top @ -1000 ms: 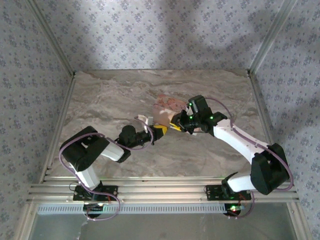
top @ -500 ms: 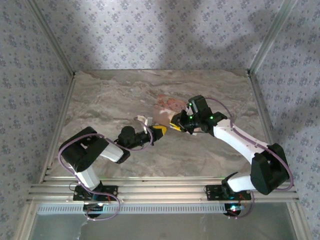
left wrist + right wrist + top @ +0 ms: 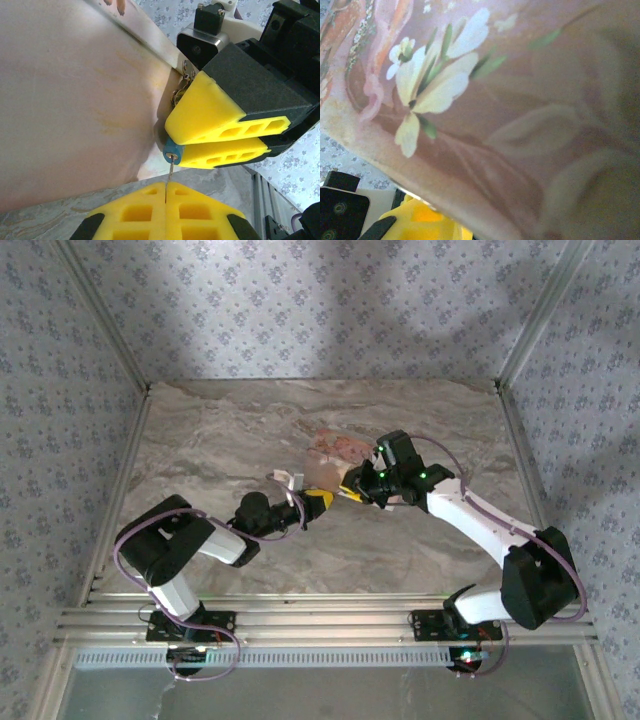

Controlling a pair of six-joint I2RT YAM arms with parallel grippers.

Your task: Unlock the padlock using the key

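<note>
**Padlock [image 3: 173,150] pinched beside the box, key at its face**

My left gripper [image 3: 166,186] is closed right up. Its two yellow, hollow-celled fingers are pressed flat together, with the key [image 3: 170,172] nipped in the seam between them. The key shows as a thin, bare metal shaft standing straight out from those fingertips and meeting the padlock's end.

My right gripper [image 3: 176,141] is clamped on the padlock. Its wedge-shaped yellow fingers stand a narrow way apart, and the small blue-green body fills that gap at the tips. The padlock is smooth and round in section. Its flat end, marked with a small silver spot, faces my left jaws. The rest is buried between the pads, so I cannot tell how far its long axis runs back.

The padlock sits just beside the pale, smooth wall of the pink floral box [image 3: 75,90], near a small silver clasp [image 3: 182,87] on the box's edge. The right wrist view shows a painted white flower [image 3: 430,85] with green leaves on the box. From above, both grippers meet at the box's near side. The box rests on a marbled grey-beige table [image 3: 220,440].
</note>
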